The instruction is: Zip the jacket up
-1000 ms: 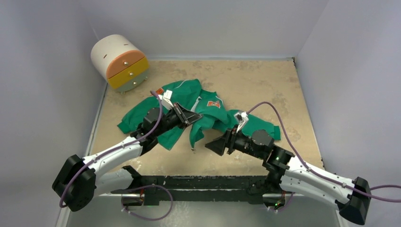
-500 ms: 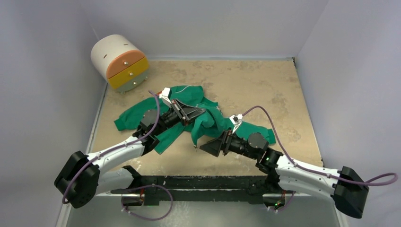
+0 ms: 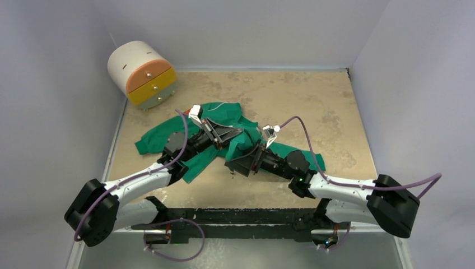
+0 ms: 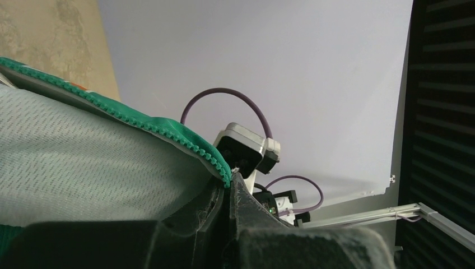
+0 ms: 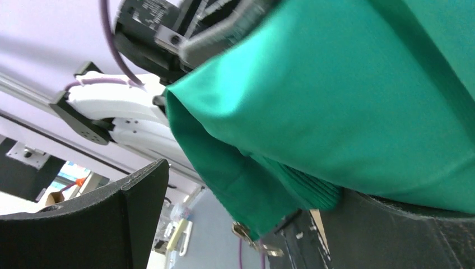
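Note:
The green jacket (image 3: 221,115) lies crumpled mid-table, partly lifted. My left gripper (image 3: 240,132) is shut on its front edge. In the left wrist view the green zipper teeth (image 4: 190,144) run into the closed gripper (image 4: 228,188), with pale grey lining (image 4: 84,168) below. My right gripper (image 3: 234,166) is open just under the hanging front panel. In the right wrist view the green fabric (image 5: 347,101) and ribbed hem (image 5: 313,193) hang between the wide-apart fingers (image 5: 106,224). A metal zipper pull (image 5: 250,236) dangles at the lower corner, free of both fingers.
A white cylindrical drawer unit (image 3: 141,74) with orange and yellow drawer fronts stands at the back left corner. Grey walls enclose the tan table (image 3: 313,101) on three sides. The black rail of the arm bases (image 3: 235,216) runs along the near edge.
My right gripper has moved left and forward, from beside the jacket to under its hanging front. My left gripper has pulled the jacket edge up and bunched it; the right chest patch is now hidden.

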Tool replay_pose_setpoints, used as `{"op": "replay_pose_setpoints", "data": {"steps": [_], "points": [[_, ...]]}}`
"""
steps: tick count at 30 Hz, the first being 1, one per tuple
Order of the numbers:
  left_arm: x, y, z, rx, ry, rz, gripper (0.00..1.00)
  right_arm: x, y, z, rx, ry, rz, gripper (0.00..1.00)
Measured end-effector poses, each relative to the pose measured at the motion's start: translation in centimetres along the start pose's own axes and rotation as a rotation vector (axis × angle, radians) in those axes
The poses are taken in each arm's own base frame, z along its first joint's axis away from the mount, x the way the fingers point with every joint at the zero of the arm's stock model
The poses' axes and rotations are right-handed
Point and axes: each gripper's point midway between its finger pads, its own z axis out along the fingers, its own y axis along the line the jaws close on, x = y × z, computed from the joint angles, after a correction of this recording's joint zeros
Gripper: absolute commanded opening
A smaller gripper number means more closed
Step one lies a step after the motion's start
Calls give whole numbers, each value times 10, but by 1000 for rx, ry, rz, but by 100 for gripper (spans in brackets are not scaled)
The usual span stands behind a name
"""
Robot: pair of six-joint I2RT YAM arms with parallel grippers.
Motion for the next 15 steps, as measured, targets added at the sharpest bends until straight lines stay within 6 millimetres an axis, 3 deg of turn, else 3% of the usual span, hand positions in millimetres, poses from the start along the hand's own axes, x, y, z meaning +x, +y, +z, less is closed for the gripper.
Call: {"op": "replay_pose_setpoints", "data": {"steps": [5,15], "points": [[0,-5,-1,25,0,-10,0,-8,16,7,-71,-24,-10,90],[1,-7,-2,34,5,-18,0,-18,34,-1,-128,-59,-20,55]]}}
